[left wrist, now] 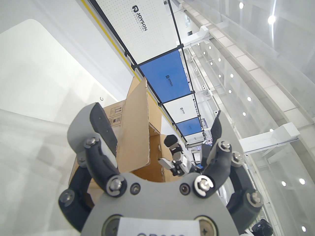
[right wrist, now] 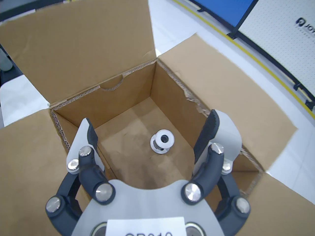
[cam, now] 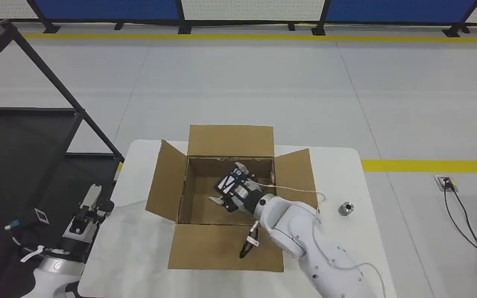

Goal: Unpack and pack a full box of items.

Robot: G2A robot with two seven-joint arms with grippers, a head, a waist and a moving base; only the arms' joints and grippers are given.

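An open cardboard box (cam: 223,190) stands in the middle of the white table (cam: 335,160), all of its flaps folded out. On the box's floor (right wrist: 128,128) lies a small silver spool-like part (right wrist: 162,144). My right gripper (right wrist: 150,121) hangs open inside the box mouth, just above that part and apart from it; from the top it shows as the right gripper (cam: 232,190) over the box's middle. My left gripper (left wrist: 157,114) is open and holds nothing, off the table's left edge, facing the box's side (left wrist: 137,124). The top view has this left gripper (cam: 91,200) at the lower left.
A second small silver part (cam: 346,208) sits on the table to the right of the box. A black rack (cam: 45,149) stands to the left of the table. A yellow floor line (cam: 417,165) and blue and white panels (cam: 104,9) lie beyond.
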